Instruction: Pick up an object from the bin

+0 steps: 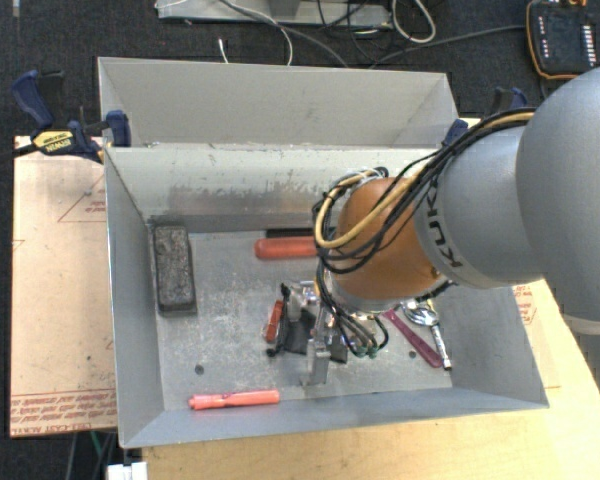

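My gripper (316, 356) hangs low over the bin floor, right of centre and towards the front. A small red piece (274, 320) lies just to its left, beside a black part (289, 338) that I cannot tell from the gripper's own body. Close on its right is a magenta and silver tool (422, 334), partly hidden by the wrist. An orange-red cylinder (285, 249) rests behind the gripper near the back wall.
A grey rectangular block (173, 267) lies along the left wall. An orange marker (235, 400) sits at the front left. The arm with its orange cover and cables hides the right middle of the bin.
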`<state>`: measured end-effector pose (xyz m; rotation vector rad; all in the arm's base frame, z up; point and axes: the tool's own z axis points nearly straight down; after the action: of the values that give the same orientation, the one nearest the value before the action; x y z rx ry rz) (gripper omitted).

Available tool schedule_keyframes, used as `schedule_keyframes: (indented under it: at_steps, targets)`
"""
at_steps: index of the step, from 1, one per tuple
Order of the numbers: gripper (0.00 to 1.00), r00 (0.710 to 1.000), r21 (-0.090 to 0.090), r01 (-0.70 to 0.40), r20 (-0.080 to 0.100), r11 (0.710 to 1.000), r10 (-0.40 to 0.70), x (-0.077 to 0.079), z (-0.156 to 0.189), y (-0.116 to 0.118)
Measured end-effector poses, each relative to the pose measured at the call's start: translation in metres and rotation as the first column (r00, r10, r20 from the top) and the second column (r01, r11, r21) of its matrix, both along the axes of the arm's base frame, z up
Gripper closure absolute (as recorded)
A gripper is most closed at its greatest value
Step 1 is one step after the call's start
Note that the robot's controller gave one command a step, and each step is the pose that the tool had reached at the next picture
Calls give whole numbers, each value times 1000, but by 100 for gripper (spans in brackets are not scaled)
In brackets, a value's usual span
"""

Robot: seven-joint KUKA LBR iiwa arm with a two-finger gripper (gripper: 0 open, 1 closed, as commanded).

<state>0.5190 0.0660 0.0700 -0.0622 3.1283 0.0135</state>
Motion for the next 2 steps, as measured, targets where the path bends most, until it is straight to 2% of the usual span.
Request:
schedule_keyframes:
  at_steps: [1,2]
  targets:
    - [100,999,-3,51,-9,999,-51,6,1,4]
    - [100,999,-2,53,-9,999,-53,6,1,4]
